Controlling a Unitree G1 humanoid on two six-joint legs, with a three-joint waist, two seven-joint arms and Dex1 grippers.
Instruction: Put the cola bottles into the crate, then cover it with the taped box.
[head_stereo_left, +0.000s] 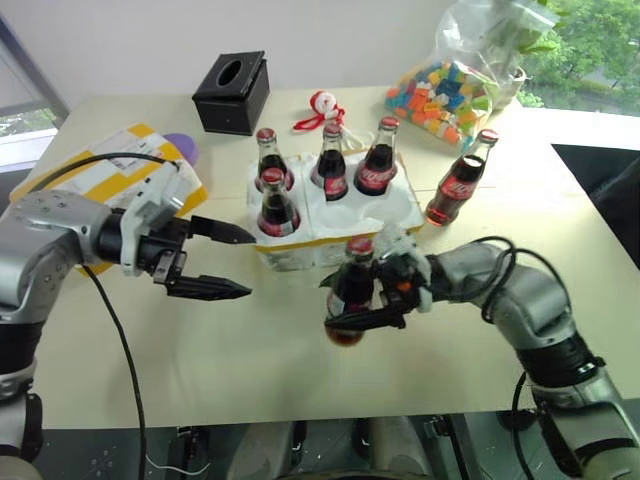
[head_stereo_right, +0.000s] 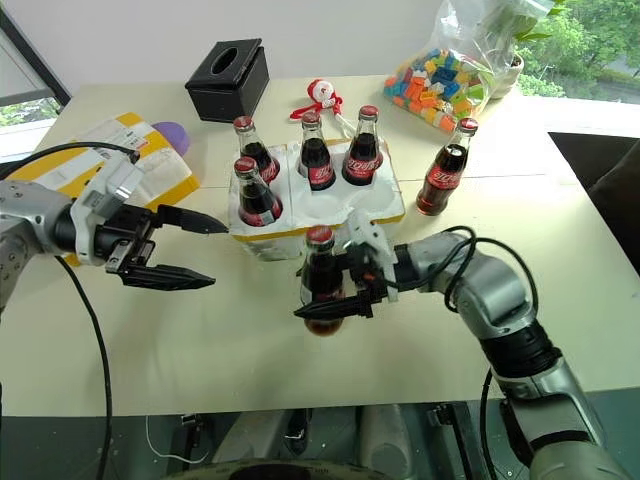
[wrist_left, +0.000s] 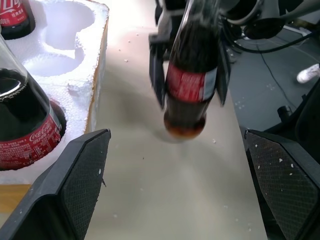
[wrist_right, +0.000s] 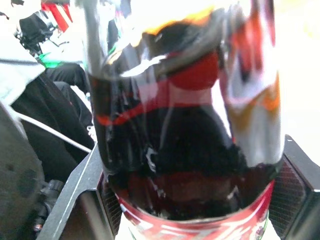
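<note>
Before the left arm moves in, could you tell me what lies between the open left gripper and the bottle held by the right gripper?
Only bare tabletop between left gripper and bottle, per the left wrist view.

My arms are silver-grey metal shells joined by black bands at the joints, the segments rounded and smooth. My left gripper (head_stereo_left: 232, 262) has a white housing at the wrist, black hardware ahead of it, and two long black fingers (head_stereo_left: 222, 232) that taper to points. A thin black cable loops out over my left forearm and drops down past the near table edge. My right gripper (head_stereo_left: 352, 300) carries a pale grey-white wrist block with a small orange-red spot on it. Black cables curl around my right forearm. Close up, my left finger pads (wrist_left: 82, 172) are black with a fine cross-hatched grip texture.
</note>
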